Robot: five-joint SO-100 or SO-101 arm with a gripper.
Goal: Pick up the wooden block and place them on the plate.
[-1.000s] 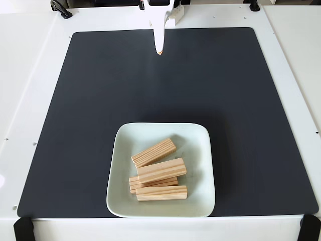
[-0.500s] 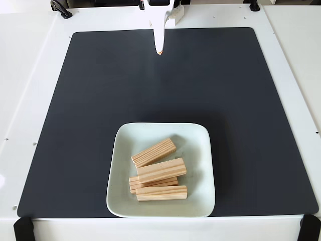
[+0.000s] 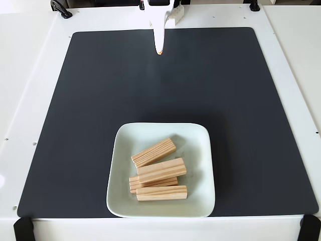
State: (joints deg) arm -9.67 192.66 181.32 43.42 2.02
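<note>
Several light wooden blocks lie in the square pale plate (image 3: 125,145) near the front of the black mat. One block (image 3: 154,152) lies slanted toward the back. A second block (image 3: 162,170) rests partly on a third (image 3: 134,184), and another (image 3: 161,193) lies nearest the front rim. My white gripper (image 3: 159,50) hangs at the mat's far edge, well away from the plate. Its fingers come to a single narrow tip with nothing between them, so it looks shut.
A black mat (image 3: 90,100) covers most of the white table (image 3: 30,75). Black clamps sit at the front corners (image 3: 22,228) and at the back edge (image 3: 60,9).
</note>
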